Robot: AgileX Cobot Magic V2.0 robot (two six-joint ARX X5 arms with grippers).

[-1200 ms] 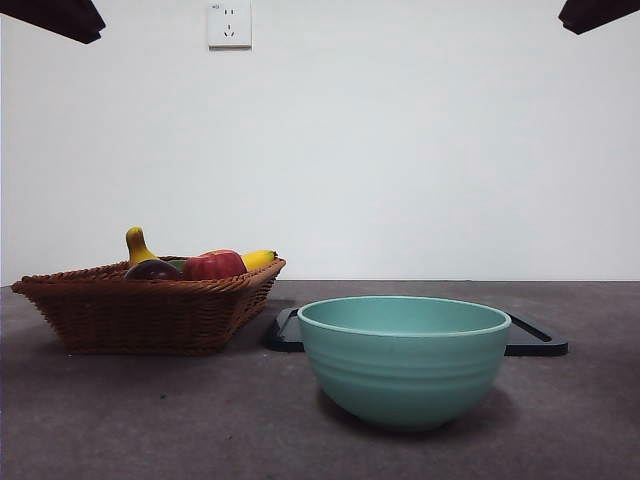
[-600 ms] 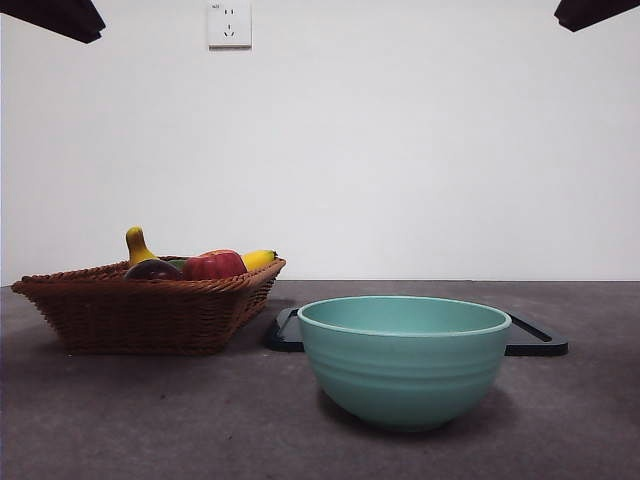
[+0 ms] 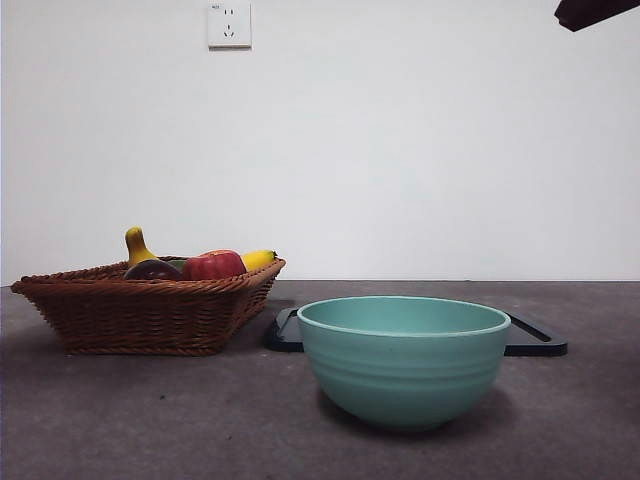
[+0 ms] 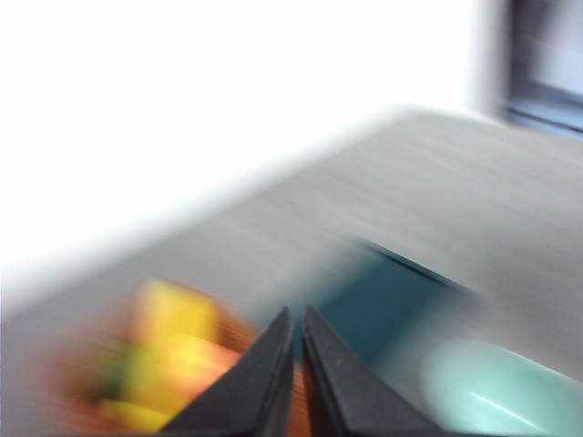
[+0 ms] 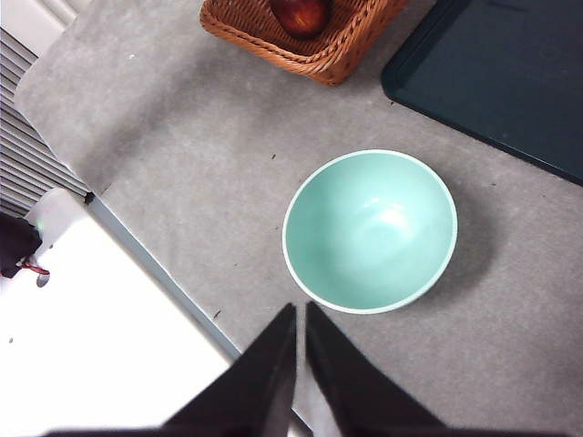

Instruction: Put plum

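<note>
Plum (image 3: pixel 152 269) sits untouched in the wicker basket (image 3: pixel 150 315) toward the tabletop's left edge, beside the apple (image 3: pixel 214 265). Left tool (image 4: pixel 296 364), jaws closed and empty, has left the front view's top corner, its camera blurred: likely starting its reach. Right tool (image 5: pixel 299 360) waits closed above the bowl (image 5: pixel 369 231).

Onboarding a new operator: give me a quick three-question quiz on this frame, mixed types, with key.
1. True or false: the plum lies in the wicker basket.
2. What is in the teal bowl? A) apple B) nothing C) banana
3. Fill in: the left gripper and right gripper both have jaws that are ____.

Key: 1 true; 2 B; 3 shut.
</note>
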